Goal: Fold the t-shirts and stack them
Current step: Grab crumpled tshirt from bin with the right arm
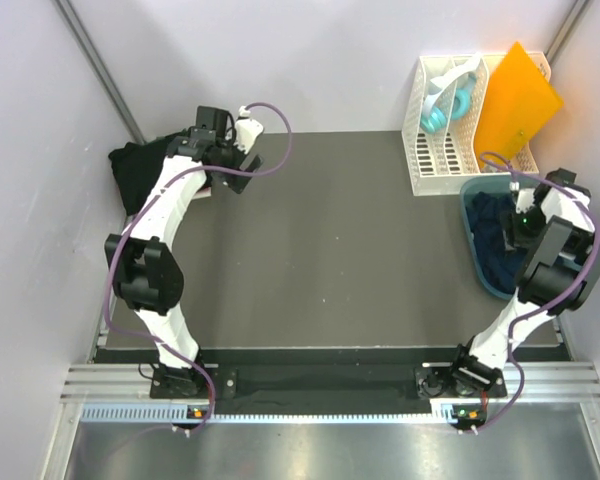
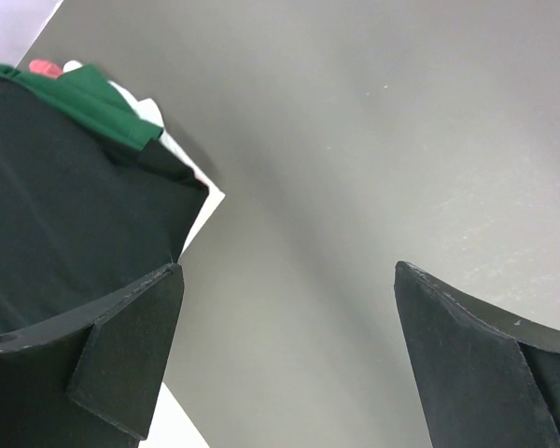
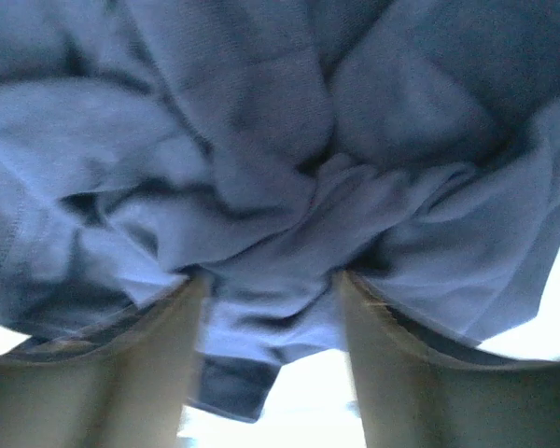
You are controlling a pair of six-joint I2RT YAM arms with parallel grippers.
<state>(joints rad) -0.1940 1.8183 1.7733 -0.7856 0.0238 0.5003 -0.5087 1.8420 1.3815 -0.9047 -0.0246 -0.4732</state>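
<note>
Where your right pincer (image 3: 271, 280) sits: down inside the teal tub (image 1: 470, 235) at the table's right edge, with its tips in the navy t-shirt (image 3: 261, 140).
Right pincer, state: the fingers are partly apart. A bunch of navy cloth fills the gap and touches both inner faces, but you cannot tell whether it is pinched.
Room around right pincer: tight. There is cloth ahead of the tips and on both outer sides, and the tub walls stand around that. A white slotted rack (image 1: 435, 160) is just past the tub's far-left corner.
Navy t-shirt, look: crumpled into deep folds. A stitched hem runs down the cloth outside the pincer's left finger.
Left pincer (image 2: 287, 271), state: the fingers are wide apart with nothing between them.
Room around left pincer: open. You have bare grey table (image 1: 330, 250) under the tips, ahead of them and off past the right finger.
Edge by left pincer: the corner of the folded pile lies just outside the left finger.
Folded t-shirts, look: a black t-shirt (image 2: 65, 215) lies flat with straight edges. A dark green t-shirt (image 2: 93, 103) shows at its far side, and a white sheet (image 2: 210, 201) peeks out along the pile's edge.
Folded t-shirts, place: left of the left finger, in the table's far-left corner by the wall.
</note>
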